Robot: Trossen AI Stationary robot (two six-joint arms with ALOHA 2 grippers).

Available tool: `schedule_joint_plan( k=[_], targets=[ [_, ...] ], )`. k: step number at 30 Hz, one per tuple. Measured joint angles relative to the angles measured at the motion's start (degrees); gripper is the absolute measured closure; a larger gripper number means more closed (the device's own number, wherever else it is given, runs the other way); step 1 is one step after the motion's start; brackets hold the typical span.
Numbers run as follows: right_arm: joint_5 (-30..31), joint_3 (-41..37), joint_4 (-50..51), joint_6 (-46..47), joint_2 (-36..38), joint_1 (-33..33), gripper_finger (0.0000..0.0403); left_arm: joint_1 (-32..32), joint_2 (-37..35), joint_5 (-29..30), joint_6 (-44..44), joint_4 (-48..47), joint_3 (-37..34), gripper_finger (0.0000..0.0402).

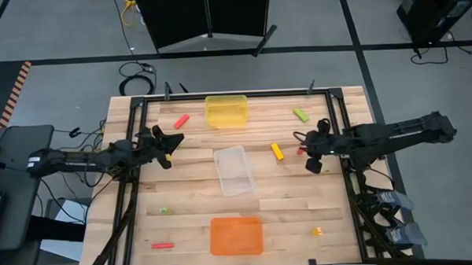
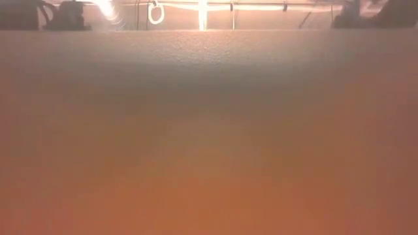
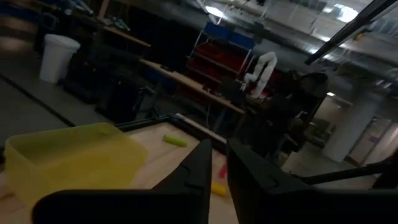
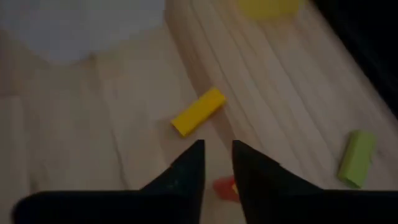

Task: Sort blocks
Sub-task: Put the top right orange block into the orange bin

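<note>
My left gripper [image 1: 169,153] [image 3: 219,163] hovers over the table's left part, nearly shut and empty. My right gripper [image 1: 303,150] [image 4: 217,152] is over the right part, slightly open and empty. Loose blocks lie flat on the wood. They are a yellow one [image 1: 278,151] [image 4: 198,111], a lime green one [image 1: 301,114] [image 4: 356,158], a red one [image 1: 181,120], a small green one [image 1: 165,210], a red one [image 1: 163,246] and a small yellow one [image 1: 318,232], besides a yellow one under my left gripper and a red one under my right. The low view shows mostly an orange blur. My left gripper holds nothing between its two fingers; only a narrow gap shows. The fingers lie about level, pointing toward the table's right side. The high view shows a yellow block [image 1: 169,158] on the table, partly hidden by the gripper. My right gripper holds nothing; the red block [image 4: 225,186] lies on the wood beyond its two fingers, with only a small part showing in the gap. The fingers slant down from the table's right side.
Three trays stand along the table's middle line: a yellow tray [image 1: 226,111] [image 3: 68,155] at the far edge, a clear tray [image 1: 234,170] in the centre and an orange tray [image 1: 236,235] at the near edge. Black frame rails [image 1: 338,137] run along both sides.
</note>
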State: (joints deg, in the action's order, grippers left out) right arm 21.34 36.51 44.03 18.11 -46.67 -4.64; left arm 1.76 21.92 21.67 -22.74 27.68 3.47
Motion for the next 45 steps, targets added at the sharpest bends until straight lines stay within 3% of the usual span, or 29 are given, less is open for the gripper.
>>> schedule_joint_plan(
  k=[5,11,17,27,45],
  targets=[
    [-0.44,0.73,1.39,0.44,-4.89,3.58,0.022,0.0,2.72,0.35,0.26,2.59,0.8,0.0317],
    [-2.21,2.32,3.4,9.62,-9.57,9.01,0.0118,0.0,3.01,-0.55,0.3,3.95,0.91,0.0309],
    [-2.36,2.62,3.4,16.07,-13.05,11.56,0.0057,0.0,3.01,-2.26,1.58,4.4,0.91,0.0309],
    [-0.64,2.62,6.19,27.88,-17.46,11.87,0.0064,0.0,3.01,-3.52,1.53,4.42,0.99,0.0309],
    [0.05,0.56,3.76,37.42,-21.15,7.39,0.0078,0.0,3.01,-3.64,1.73,4.79,1.02,0.0309]
  ],
)
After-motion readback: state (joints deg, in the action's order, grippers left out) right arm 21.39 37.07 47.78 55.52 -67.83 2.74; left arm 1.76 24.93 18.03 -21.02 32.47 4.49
